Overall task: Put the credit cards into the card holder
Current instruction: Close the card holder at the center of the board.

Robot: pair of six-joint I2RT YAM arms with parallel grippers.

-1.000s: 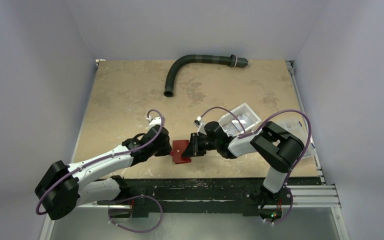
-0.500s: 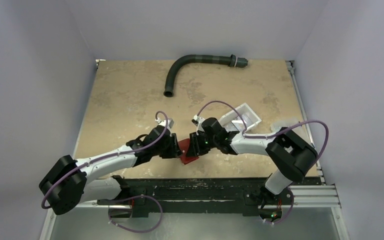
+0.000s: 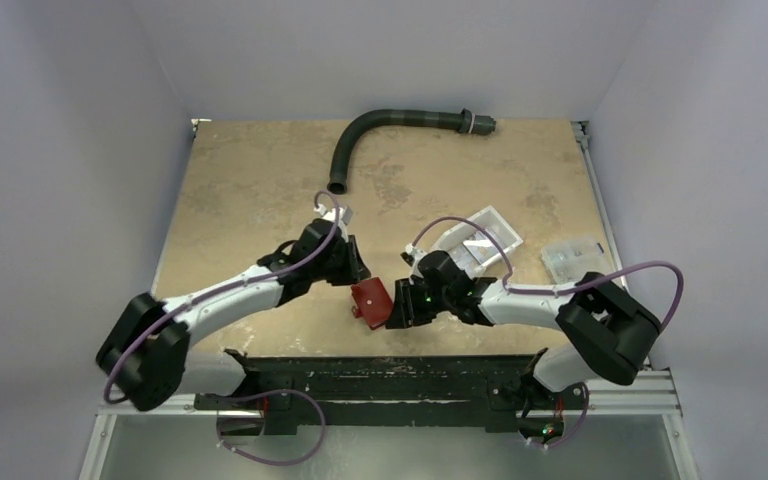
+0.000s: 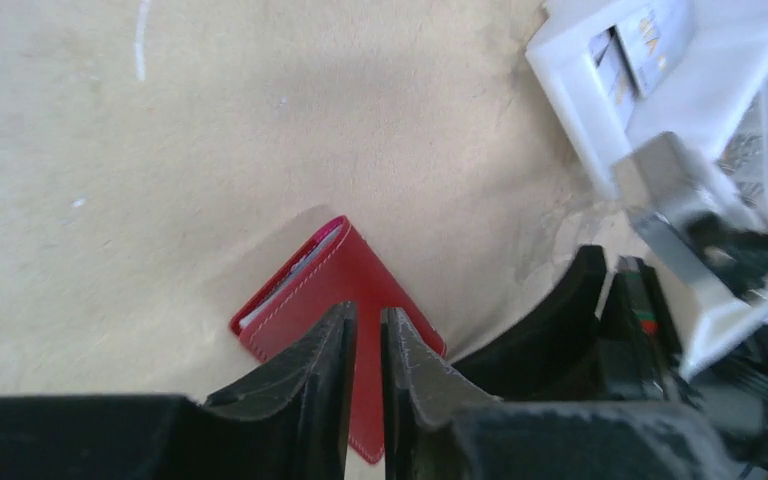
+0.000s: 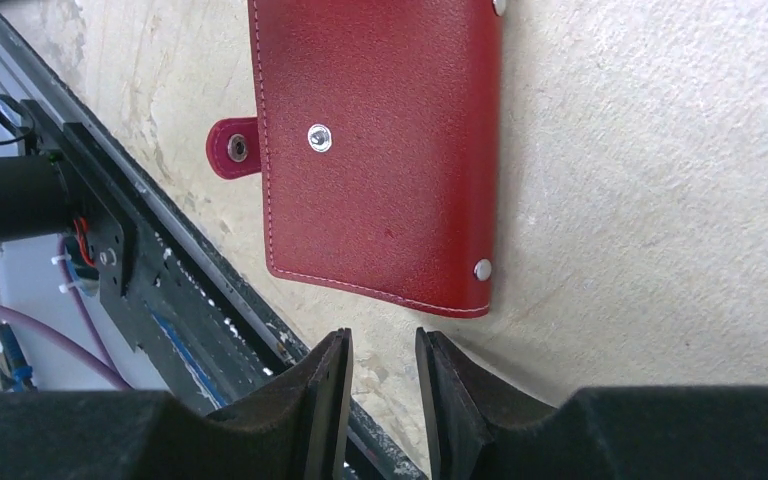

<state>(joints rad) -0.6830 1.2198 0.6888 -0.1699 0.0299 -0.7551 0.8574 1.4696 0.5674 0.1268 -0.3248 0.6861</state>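
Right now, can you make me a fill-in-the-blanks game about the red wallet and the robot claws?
1. The card holder lying on the table is folded ____.
2. Its colour is dark ____.
3. The left claw and the right claw are each holding ____.
4. The white bin sits on the ____ arm's side of the table.

Missing words: shut; red; nothing; right

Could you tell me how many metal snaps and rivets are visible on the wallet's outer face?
4: a snap mid-cover, another on the tab, rivets at two corners. Others may lie outside the right wrist view.
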